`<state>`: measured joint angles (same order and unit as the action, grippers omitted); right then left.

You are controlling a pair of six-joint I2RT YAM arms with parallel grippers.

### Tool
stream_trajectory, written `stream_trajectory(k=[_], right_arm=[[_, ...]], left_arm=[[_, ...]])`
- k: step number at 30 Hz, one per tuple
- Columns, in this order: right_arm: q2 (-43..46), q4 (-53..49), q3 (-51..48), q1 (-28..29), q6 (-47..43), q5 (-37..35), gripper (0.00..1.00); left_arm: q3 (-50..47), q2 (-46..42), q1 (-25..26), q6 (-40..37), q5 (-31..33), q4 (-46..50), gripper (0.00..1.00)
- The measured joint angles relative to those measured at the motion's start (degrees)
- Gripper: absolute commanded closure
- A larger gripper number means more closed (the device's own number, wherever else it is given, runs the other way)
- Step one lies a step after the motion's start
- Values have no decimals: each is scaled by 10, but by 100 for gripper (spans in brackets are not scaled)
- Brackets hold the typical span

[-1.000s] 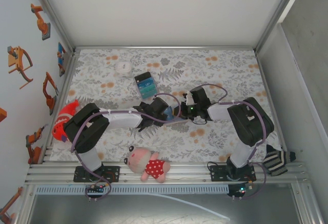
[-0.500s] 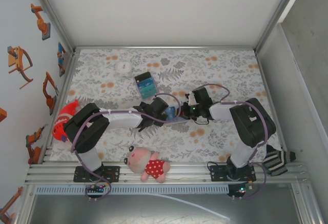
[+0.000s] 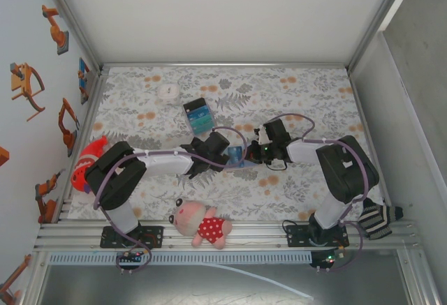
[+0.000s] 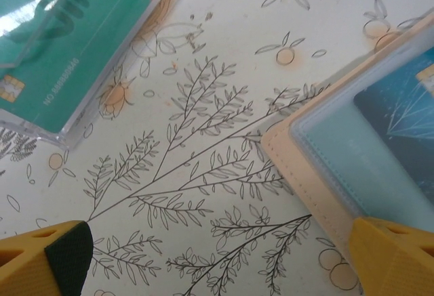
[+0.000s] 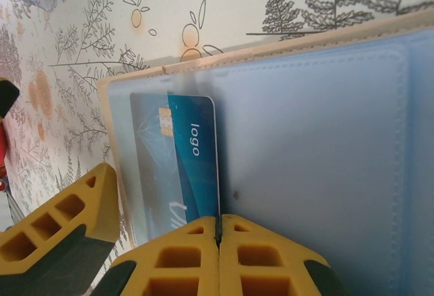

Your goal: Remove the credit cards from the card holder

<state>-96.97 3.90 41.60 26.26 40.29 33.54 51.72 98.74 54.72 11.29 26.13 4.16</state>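
The card holder (image 5: 325,127) lies open on the table, tan rim and blue-grey inner faces up; in the top view the card holder (image 3: 244,165) sits between both arms. A blue credit card (image 5: 193,154) marked "logo" sticks partly out of its left pocket. My right gripper (image 5: 218,227) is shut on that card's edge. My left gripper (image 4: 220,265) is open and low over the cloth, with one yellow finger (image 4: 393,255) at the holder's tan corner (image 4: 305,174). From above, the left gripper (image 3: 223,155) and right gripper (image 3: 253,153) nearly meet over the card (image 3: 235,153).
A clear case of teal cards (image 3: 198,116) lies behind the left gripper, and also shows in the left wrist view (image 4: 68,45). A white round disc (image 3: 167,91) sits far left. A plush toy (image 3: 202,225), a red toy (image 3: 87,165) and a striped sock (image 3: 380,220) lie near the front edge.
My right arm has drawn back to the right with the blue card, which now shows further out of the holder. The left arm has shifted slightly right, still open.
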Motion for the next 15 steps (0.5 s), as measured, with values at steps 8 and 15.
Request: stream_trajectory(k=[8, 15], right_arm=[[0, -3, 1, 0, 0, 0, 100], [0, -3, 2, -1, 0, 0, 100]], left_arm=[[24, 1, 0, -22, -5, -22, 3], [41, 35, 0, -34, -15, -33, 3]])
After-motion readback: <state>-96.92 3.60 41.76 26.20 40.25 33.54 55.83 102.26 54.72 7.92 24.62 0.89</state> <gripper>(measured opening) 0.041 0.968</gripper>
